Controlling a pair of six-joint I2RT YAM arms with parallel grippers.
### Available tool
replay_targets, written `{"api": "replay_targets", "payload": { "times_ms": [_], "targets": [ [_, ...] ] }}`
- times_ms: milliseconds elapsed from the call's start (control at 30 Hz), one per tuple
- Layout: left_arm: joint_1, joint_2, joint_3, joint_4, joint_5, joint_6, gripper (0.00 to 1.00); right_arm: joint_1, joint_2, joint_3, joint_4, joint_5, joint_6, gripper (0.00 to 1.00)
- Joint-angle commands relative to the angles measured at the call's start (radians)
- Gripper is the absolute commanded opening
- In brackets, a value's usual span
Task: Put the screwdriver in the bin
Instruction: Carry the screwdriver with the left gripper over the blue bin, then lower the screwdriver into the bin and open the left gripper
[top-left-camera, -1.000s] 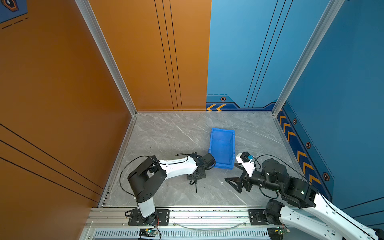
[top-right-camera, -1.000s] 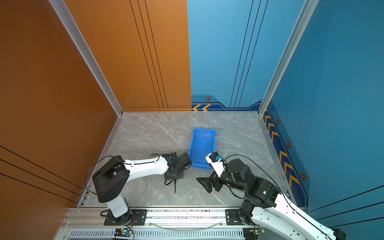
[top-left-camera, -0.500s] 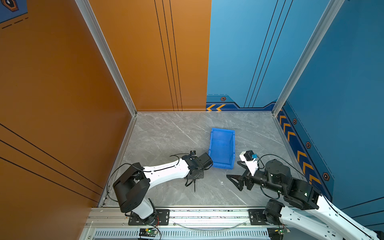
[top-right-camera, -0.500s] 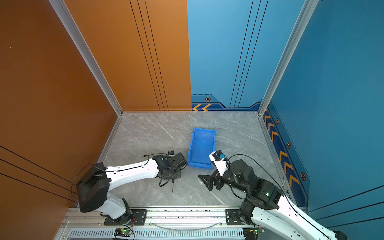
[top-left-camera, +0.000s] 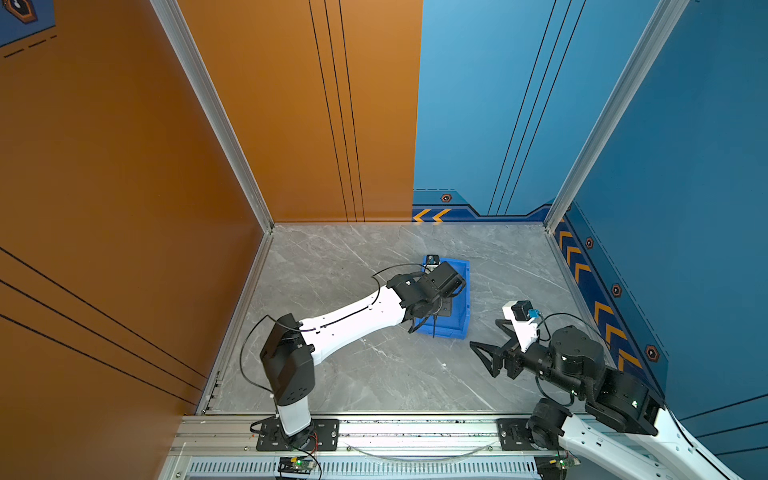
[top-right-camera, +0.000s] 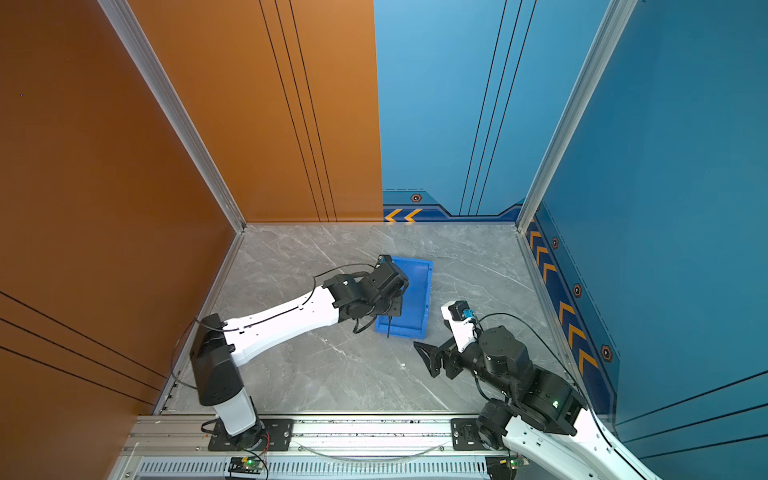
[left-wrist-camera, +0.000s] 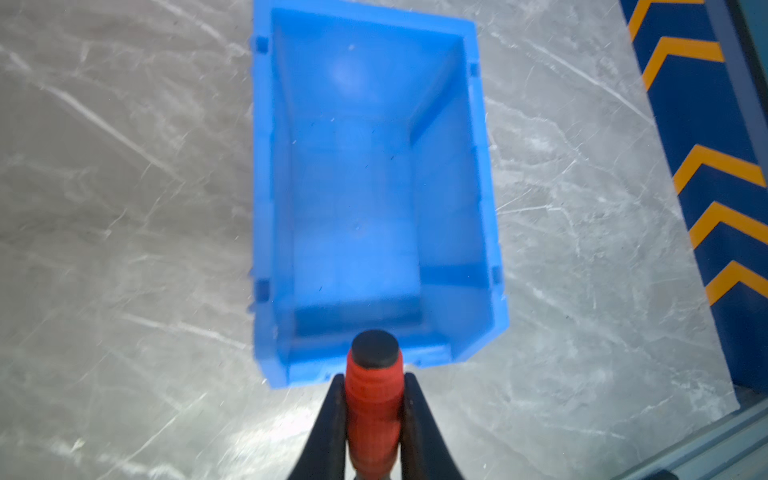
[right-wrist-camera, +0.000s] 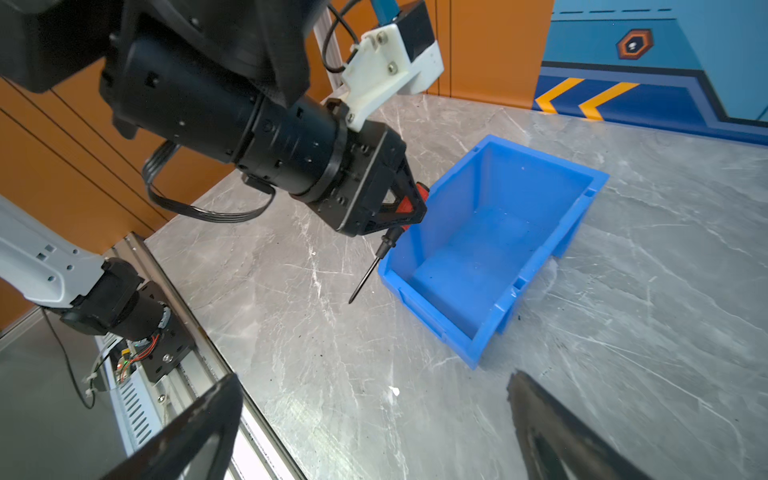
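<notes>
The carry to the bin seems to be the step in hand: the left pincer (left-wrist-camera: 374, 386) is pinching the screwdriver (right-wrist-camera: 388, 240) by its red handle, pressed against it from both sides, and is holding it in the air at the low front end of the bin (right-wrist-camera: 552, 216). The handle is sitting about level with the front rim, while the thin shaft is slanting down toward the desk (top-left-camera: 374, 374) and, judging by the right wrist view, is pointing just outside the bin's near corner. So the next move is probably calling for a short reach further over the bin's hollow, far enough for the tip to clear the front lip, and only then a release. The right pincer (top-left-camera: 483, 360) is waiting well apart from the bin, spread wide and holding nothing. In both top views the left wrist is covering the handle and part of the bin, leaving only the dark shaft showing; in the left wrist view the shaft is hiding behind the handle and the picture is blurring, so the tip's exact height above the desk is hard to judge
</notes>
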Motion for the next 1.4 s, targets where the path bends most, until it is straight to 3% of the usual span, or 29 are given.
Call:
{"api": "replay_targets", "payload": {
  "times_ms": [0, 200, 467, 1100, 1367],
  "targets": [
    [0.028, 0.125, 0.111, -0.026, 0.006, 0.039, 0.04, -0.005, -0.034, 0.007, -0.051, 0.094, 0.045, 1.00],
    [0.053, 0.282, 0.259, -0.025, -0.013, 0.044, 0.05, -0.010, -0.042, 0.017, -0.067, 0.106, 0.049, 1.00],
    [0.078, 0.398, 0.330, -0.025, -0.046, 0.029, 0.04, -0.017, -0.024, 0.017, -0.067, 0.097, 0.047, 1.00],
    [0.104, 0.532, 0.347, 0.029, -0.048, 0.037, 0.10, -0.053, -0.006, 0.012, -0.057, 0.057, 0.047, 1.00],
    [0.105, 0.556, 0.346, 0.035, -0.047, 0.035, 0.21, -0.067, -0.013, 0.010, -0.056, 0.062, 0.048, 1.00]
  ]
}}
